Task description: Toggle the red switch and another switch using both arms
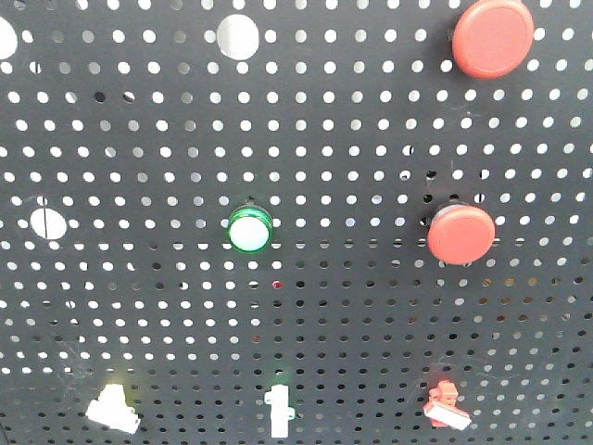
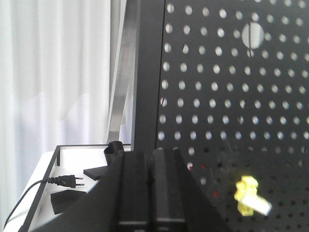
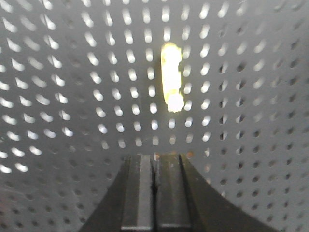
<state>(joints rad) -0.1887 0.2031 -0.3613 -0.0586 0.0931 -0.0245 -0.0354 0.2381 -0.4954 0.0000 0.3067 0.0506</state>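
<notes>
On the bottom row of the black pegboard [image 1: 352,139], the red switch [image 1: 445,405] is a small red lever with a white tip, at the right. The other switch [image 1: 113,410] is a pale yellow blocky lever at the left. Neither gripper shows in the front view. In the left wrist view my left gripper [image 2: 150,153] is shut on nothing, and the pale yellow switch [image 2: 250,195] sits to its right, apart from the fingers. My right gripper [image 3: 155,157] is shut and empty, facing the board. The red switch is out of the right wrist view.
Two big round red push-buttons [image 1: 491,37] [image 1: 460,234] and a green round button [image 1: 249,230] stand higher on the board. A narrow white-and-green toggle [image 1: 278,408] sits between the two switches. A bright narrow toggle [image 3: 171,77] shows above my right gripper. A plug [image 2: 65,181] lies on a white table left of the board.
</notes>
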